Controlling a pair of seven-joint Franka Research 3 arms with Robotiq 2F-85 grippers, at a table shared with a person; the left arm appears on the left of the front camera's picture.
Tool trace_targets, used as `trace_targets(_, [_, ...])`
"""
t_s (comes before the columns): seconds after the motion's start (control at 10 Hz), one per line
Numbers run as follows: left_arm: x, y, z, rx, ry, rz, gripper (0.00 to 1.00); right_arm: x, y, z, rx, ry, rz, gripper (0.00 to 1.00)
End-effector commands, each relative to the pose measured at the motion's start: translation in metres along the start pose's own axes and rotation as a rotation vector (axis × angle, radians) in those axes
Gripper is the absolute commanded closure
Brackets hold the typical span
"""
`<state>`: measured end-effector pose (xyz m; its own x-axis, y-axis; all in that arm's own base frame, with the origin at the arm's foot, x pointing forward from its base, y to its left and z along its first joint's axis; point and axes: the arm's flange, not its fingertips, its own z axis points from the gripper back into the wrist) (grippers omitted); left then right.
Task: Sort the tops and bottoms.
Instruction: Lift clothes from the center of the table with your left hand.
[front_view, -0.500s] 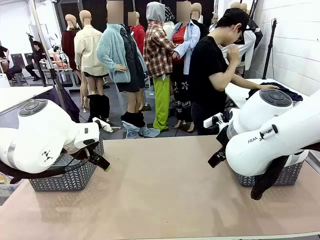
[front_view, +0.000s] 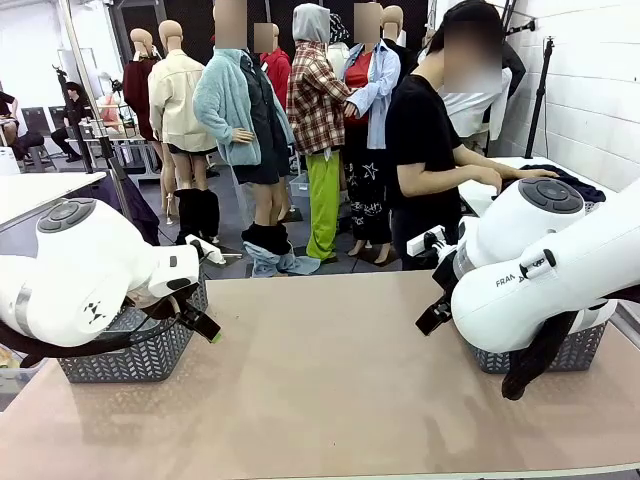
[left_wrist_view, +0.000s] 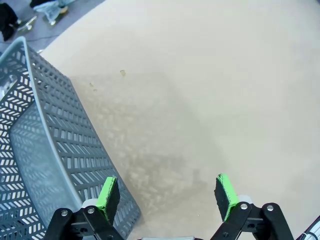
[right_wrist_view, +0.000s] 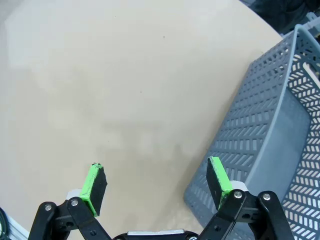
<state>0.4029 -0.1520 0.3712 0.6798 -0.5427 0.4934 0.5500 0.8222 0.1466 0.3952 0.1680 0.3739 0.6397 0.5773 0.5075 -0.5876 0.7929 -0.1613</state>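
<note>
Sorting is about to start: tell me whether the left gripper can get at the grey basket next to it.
Probably yes. The left gripper stands open over the table, right beside the grey basket, whose top is open. Nothing lies between them.

Front: flat beige desk (front_view: 330, 400), spanning the view.
Left end: grey perforated plastic basket (front_view: 135, 355), on the desk.
Right end: second grey perforated basket (front_view: 585, 350), on the desk.
Behind, right of centre: person in black T-shirt (front_view: 420, 140), past the far edge.
Far right: white second desk (front_view: 478, 198), dark cloth (front_view: 565, 180) on it.
</note>
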Motion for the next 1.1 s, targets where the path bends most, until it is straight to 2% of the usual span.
trace_targets(0.0, [0.0, 0.001, 0.0, 0.0, -0.001, 0.003, 0.0, 0.0, 0.0, 0.0, 0.001, 0.0, -0.002, 0.0])
trace_targets(0.8, [0.0, 0.0, 0.0, 0.0, 0.0, 0.0, 0.0, 0.007, 0.0, 0.008, -0.024, -0.007, -0.016, 0.0])
trace_targets(1.0, [0.017, -0.006, 0.019, 0.026, -0.076, -0.047, 0.0, 0.024, 0.004, 0.027, -0.053, -0.069, 0.001, 0.0])
